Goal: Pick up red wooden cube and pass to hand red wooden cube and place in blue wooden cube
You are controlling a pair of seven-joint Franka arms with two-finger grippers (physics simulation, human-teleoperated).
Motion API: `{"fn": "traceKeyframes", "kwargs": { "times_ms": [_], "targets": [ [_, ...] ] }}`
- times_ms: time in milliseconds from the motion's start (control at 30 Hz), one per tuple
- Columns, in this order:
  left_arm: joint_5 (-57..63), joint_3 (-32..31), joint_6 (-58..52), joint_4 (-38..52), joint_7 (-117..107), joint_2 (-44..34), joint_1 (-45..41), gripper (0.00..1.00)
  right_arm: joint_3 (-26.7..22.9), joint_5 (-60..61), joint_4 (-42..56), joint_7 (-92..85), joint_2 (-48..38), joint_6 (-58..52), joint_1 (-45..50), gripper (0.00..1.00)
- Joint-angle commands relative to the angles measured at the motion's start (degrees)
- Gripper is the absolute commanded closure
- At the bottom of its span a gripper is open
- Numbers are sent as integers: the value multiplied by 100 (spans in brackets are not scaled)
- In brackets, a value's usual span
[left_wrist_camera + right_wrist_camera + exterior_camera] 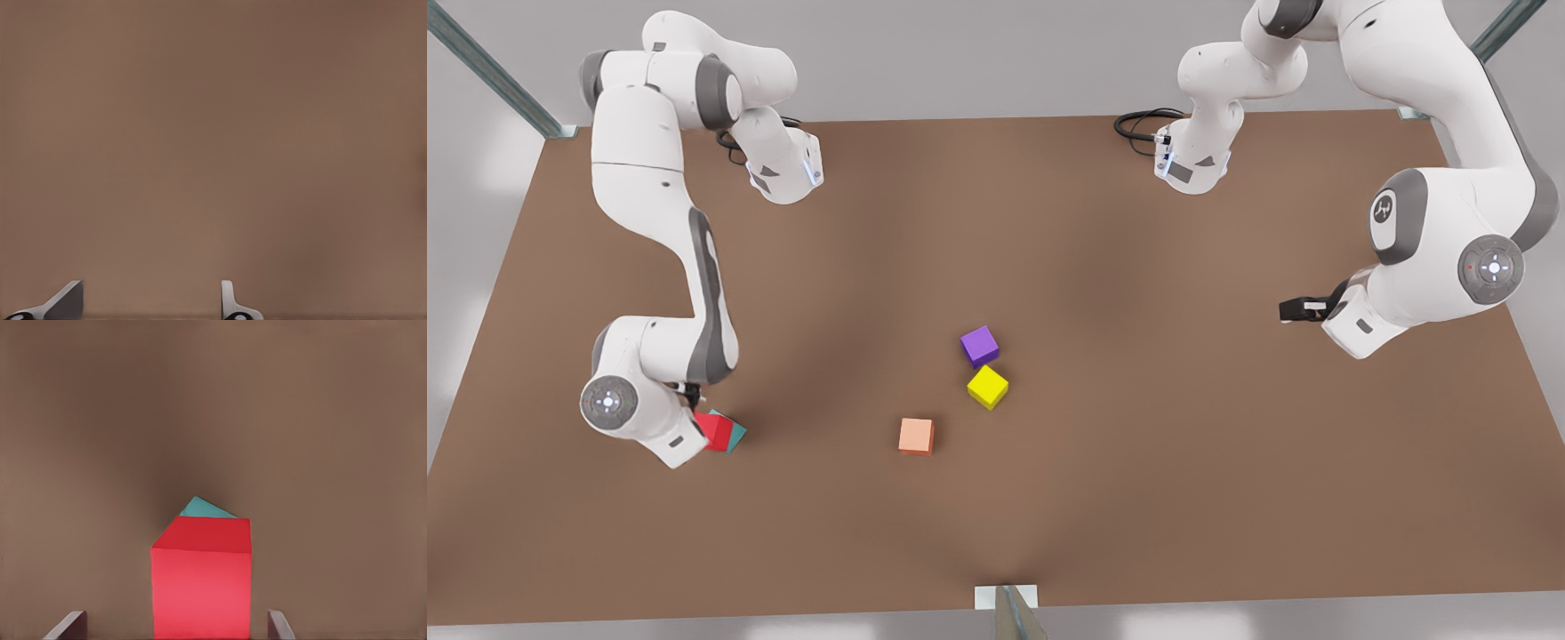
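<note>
My right gripper (177, 628) hangs with fingers apart around the red wooden cube (201, 587) atop the blue wooden cube (207, 509), placement seemingly done; my left gripper (150, 303) waits, fingers spread.

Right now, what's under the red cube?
The blue cube lies beneath the red cube, one corner peeking out; the rest is covered. The right tool is open around the red one.

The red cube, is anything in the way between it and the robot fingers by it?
Nothing visible. In the right wrist view the red cube sits in the open gap between the right gripper fingers, with the teal cube just behind it, not in front.
</note>
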Motion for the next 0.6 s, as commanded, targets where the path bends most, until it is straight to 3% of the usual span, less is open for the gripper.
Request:
{"fn": "traceKeyframes", "kwargs": {
  "times_ms": [0, 100, 167, 200, 267, 333, 433, 567],
  "targets": [
    [8, 0, 3, 6, -21, -4, 5, 0, -1, 507, 184, 1663, -164, -1165, 34, 0],
    [8, 0, 46, 6, -12, 22, 22, 0, -27, 798, 817, 7068, -129, -1816, 69, 0],
    [-1, 0, 73, 6, -12, 23, 22, 0, -71, 640, 1361, 8616, -358, -2799, 122, 0],
    [8, 0, 73, 6, -12, 23, 22, 0, -45, 631, 1371, 8951, -735, -3187, 192, 0],
    [8, 0, 73, 6, -12, 31, 22, 0, 8, 358, 449, 8952, -1939, -2881, 315, 0],
    [8, 0, 73, 6, -12, 31, 22, 0, 8, 245, 0, 8881, -2397, -2686, 315, 0],
    [8, 0, 73, 6, -12, 31, 22, 0, 8, 218, 632, 8881, -2204, -3047, 543, 0],
    [8, 0, 73, 6, -12, 31, 22, 0, 17, 138, 694, 8873, -2195, -3231, 553, 0]
  ]
}}
